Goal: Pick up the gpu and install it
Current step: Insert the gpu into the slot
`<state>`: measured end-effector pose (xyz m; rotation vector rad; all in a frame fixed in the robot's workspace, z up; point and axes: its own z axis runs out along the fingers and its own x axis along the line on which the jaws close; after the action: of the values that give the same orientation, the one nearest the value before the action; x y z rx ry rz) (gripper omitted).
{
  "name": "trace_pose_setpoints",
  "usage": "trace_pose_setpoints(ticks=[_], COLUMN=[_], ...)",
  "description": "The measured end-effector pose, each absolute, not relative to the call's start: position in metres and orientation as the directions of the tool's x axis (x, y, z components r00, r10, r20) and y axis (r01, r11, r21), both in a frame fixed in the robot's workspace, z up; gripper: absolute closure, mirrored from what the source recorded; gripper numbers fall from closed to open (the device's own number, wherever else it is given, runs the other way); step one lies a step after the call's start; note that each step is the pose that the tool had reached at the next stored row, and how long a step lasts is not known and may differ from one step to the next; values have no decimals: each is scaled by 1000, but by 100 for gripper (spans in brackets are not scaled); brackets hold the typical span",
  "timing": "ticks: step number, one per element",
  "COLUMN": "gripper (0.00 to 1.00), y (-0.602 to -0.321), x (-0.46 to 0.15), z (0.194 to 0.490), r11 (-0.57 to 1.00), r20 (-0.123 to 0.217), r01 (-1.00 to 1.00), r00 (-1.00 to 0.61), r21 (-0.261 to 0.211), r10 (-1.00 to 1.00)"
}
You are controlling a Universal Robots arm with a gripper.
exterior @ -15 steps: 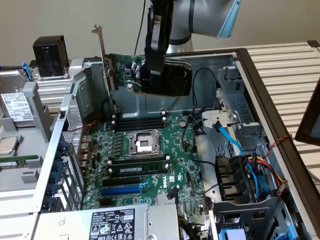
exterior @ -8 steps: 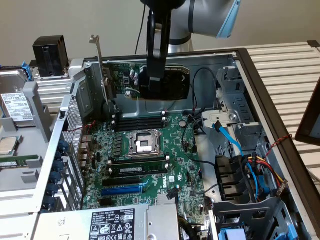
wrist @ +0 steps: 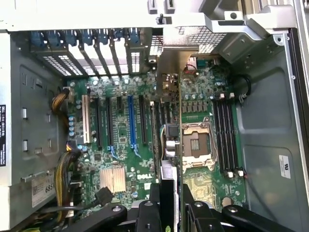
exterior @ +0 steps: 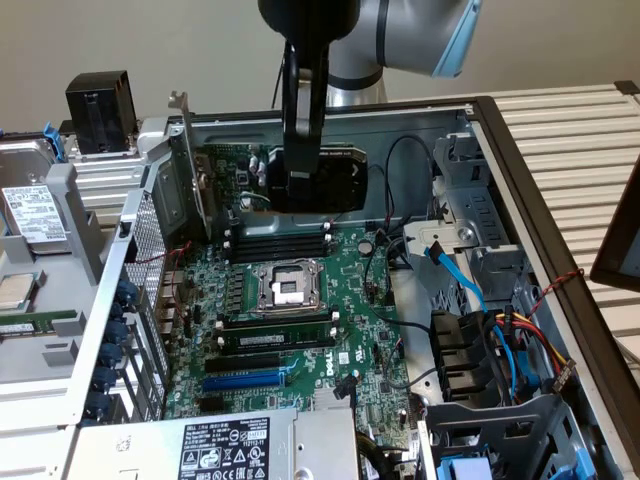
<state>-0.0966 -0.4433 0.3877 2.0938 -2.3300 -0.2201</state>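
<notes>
Gripper (exterior: 300, 188) partway closed, its 2 fingers (wrist: 159, 200) clamped on the gpu (exterior: 338, 180), carried edge-on. Card hanging straight beneath the hand, over the motherboard (exterior: 300, 330) inside the open computer case (exterior: 512, 190), silver bracket (exterior: 184, 150) nearest the rear slots.

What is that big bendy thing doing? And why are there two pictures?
The bendy thing is a robot arm reaching into an open computer. One picture comes from a camera standing nearby. The other comes from a camera on the arm's wrist, looking down. At the arm's end is a pincer, like two fingers. It is shut on the gpu, a small card with a black cover. The pincer holds it over the big green motherboard inside.
</notes>
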Motion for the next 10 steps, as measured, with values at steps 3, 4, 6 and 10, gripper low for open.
trace_pose_setpoints(ticks=[3,4,6,10], gripper=[73,73,73,73], y=[-443,-443,-443,-443], x=[-99,-100,-102,-104], z=[384,383,382,381], r11=[82,76,64,47], r20=[-89,-88,-83,-62], r01=[-991,-992,-992,-993], r00=[-91,-85,-73,-54], r21=[105,104,105,106], r10=[-992,-992,-994,-997])
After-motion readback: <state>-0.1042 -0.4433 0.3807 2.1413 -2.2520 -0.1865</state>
